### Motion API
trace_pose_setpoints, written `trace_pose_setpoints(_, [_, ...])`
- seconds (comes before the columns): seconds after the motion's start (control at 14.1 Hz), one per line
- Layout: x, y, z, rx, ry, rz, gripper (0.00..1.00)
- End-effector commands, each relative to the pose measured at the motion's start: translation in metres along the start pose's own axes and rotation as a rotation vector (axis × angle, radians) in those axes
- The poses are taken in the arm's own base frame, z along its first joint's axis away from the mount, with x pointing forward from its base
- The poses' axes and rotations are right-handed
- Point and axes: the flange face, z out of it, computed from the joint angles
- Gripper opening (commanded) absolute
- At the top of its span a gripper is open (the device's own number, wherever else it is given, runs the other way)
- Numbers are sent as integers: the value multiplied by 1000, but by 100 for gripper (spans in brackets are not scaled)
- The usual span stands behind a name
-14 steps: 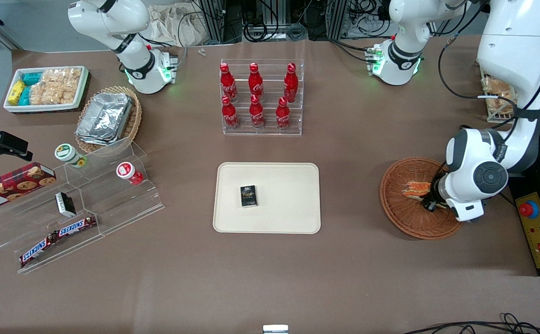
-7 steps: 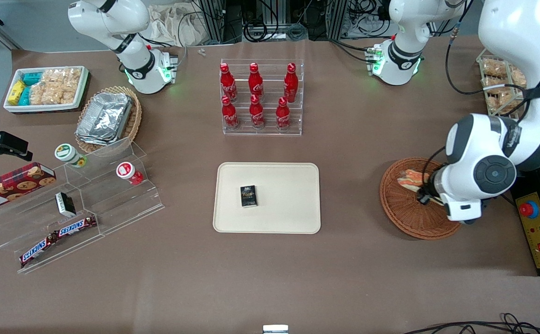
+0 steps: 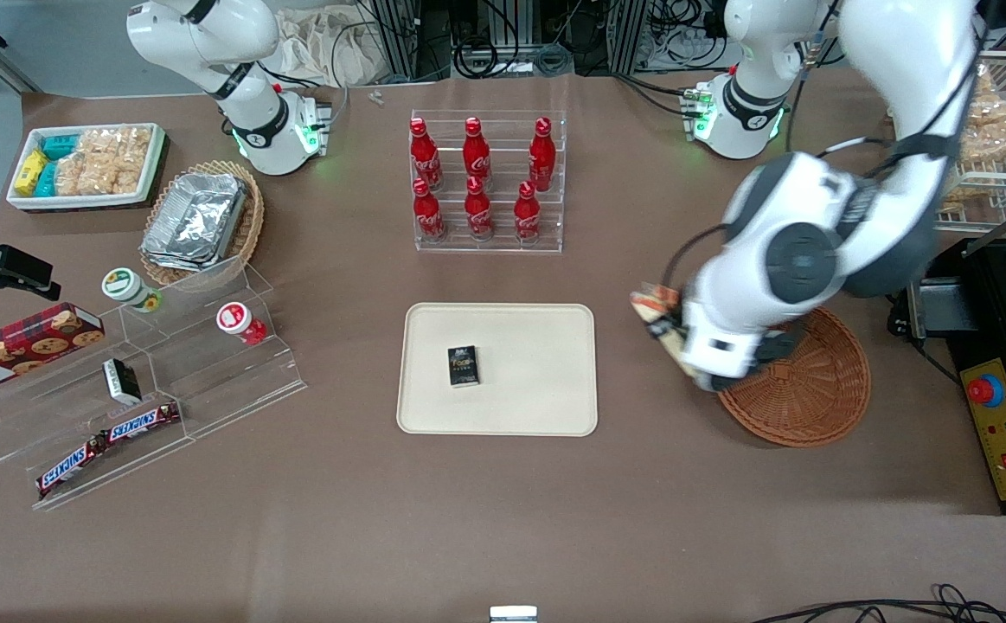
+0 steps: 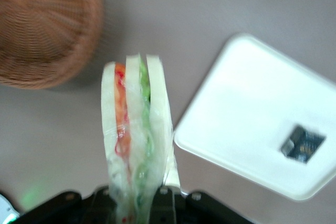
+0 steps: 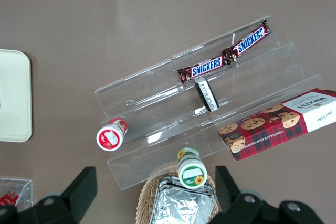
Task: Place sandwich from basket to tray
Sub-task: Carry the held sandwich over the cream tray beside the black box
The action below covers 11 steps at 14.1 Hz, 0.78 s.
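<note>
Front view: the left arm's bulky wrist hides most of the gripper [image 3: 671, 333] and covers the basket's [image 3: 805, 389] edge nearest the tray [image 3: 496, 369]. A long side of the sandwich [image 3: 654, 305] shows past the wrist, above bare table [image 3: 503, 519] between basket and tray. The forearm slants down from above the basket toward the tray. A small dark box [image 3: 463, 365] lies on the tray.

Left wrist view: the jaws are closed on the sandwich [image 4: 135, 135], which stands out on edge, orange and green filling visible; its gripped end is lost among the dark gripper [image 4: 139, 205] parts. The basket [image 4: 47, 30] and tray [image 4: 262, 124] are both cut off at the picture's edge, the dark box [image 4: 303, 144] blurred.

Right wrist view: of the tray, only one end shows.
</note>
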Motion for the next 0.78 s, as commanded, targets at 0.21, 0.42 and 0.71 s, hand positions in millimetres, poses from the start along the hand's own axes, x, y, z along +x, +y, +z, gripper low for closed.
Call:
trace_pose_setpoints(0.21, [0, 82, 106, -37, 45, 334, 0])
trace_pose_setpoints(0.42, [8, 99, 149, 27, 103, 391, 0])
trace_pose_setpoints(0.71, [11, 108, 160, -23, 136, 404, 0])
